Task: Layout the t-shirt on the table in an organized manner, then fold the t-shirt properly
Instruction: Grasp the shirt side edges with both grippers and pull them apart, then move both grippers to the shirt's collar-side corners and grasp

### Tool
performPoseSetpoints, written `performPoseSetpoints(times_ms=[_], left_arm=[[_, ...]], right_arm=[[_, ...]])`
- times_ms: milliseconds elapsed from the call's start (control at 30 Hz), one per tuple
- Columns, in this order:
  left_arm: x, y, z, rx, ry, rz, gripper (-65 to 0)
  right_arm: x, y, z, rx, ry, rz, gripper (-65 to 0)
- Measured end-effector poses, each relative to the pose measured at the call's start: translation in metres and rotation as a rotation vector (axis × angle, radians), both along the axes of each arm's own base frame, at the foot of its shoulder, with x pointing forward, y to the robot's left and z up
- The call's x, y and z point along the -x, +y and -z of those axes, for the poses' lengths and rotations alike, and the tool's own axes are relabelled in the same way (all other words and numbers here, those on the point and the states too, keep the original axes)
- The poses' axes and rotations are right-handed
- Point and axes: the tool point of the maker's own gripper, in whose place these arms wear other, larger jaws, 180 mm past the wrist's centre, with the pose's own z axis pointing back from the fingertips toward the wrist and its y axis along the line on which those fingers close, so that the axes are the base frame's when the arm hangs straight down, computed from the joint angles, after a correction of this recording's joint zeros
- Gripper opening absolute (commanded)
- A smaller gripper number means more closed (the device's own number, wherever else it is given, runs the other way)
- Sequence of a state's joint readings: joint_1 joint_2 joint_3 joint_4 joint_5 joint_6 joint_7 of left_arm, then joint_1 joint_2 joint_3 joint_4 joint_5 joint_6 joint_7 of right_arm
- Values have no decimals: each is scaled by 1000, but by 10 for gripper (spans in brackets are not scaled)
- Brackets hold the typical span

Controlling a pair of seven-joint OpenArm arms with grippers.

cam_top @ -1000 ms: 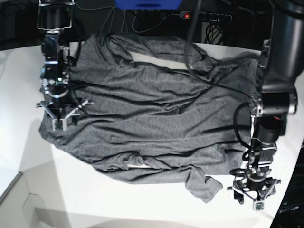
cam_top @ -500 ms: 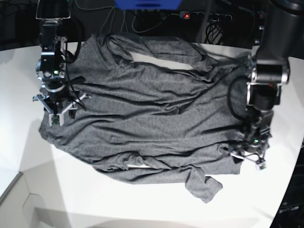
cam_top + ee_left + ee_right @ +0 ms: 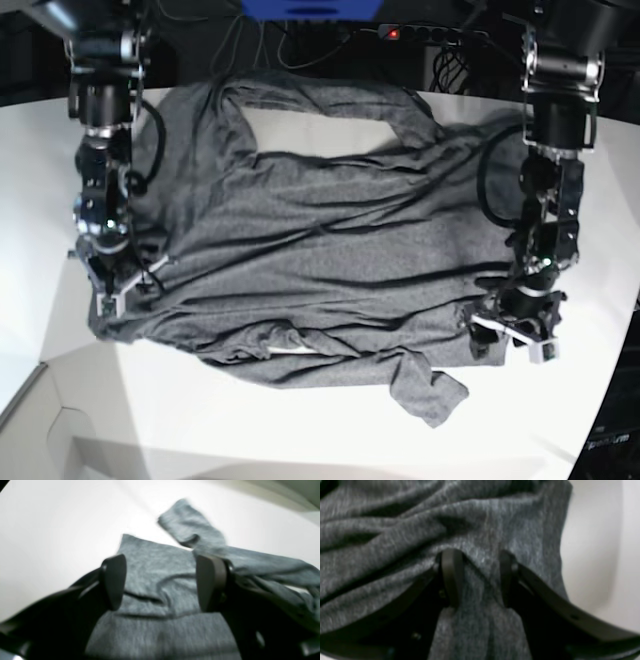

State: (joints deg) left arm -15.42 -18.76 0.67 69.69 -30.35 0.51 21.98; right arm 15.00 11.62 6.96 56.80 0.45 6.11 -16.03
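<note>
We note the left claw (image 3: 160, 582) with its two dark fingers spread wide, nothing between them; released, poised over a flat corner of the dark heather-grey, soft knit long-sleeved t-shirt (image 3: 160, 630). In the base view this claw (image 3: 512, 337) sits at the right of the scene, over the shirt's right edge. Beyond its fingertips in the left wrist view, a loose sleeve end (image 3: 190, 527) lies on the bare surface, angled away from the body panel.

The right claw (image 3: 476, 577) stands partly closed, with a raised ridge of grey cloth running between its black fingers (image 3: 451, 575). The view is blurred; we cannot tell whether the pads actually pinch the fabric or merely straddle the fold. In the base view this claw (image 3: 108, 285) is at the left of the scene, at the shirt's left edge.

The shirt (image 3: 320, 260) lies spread but wrinkled across the middle of the large smooth white bench (image 3: 250, 440), with a bunched fold along its near edge and a sleeve tip sticking out at near right. At the far side a patch of white bench shows through an opening in the cloth. Bare bench surrounds the garment at left, near and right.
</note>
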Motion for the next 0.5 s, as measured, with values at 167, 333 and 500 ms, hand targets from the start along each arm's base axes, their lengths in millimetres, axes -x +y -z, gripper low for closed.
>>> performPoseSetpoints(times_ms=[167,333,500], left_arm=[[27,-13,38,16,118,30,-228],[23,-8,81,53,202,-34,-228],[-12,24,87,-22,228,-114,-228]], right_arm=[[5,-5,-14,33,-25,-8,-417],[-2,4,-73,80,-193,-44,-417],[21,24,-84,77,-221,-73,-417]])
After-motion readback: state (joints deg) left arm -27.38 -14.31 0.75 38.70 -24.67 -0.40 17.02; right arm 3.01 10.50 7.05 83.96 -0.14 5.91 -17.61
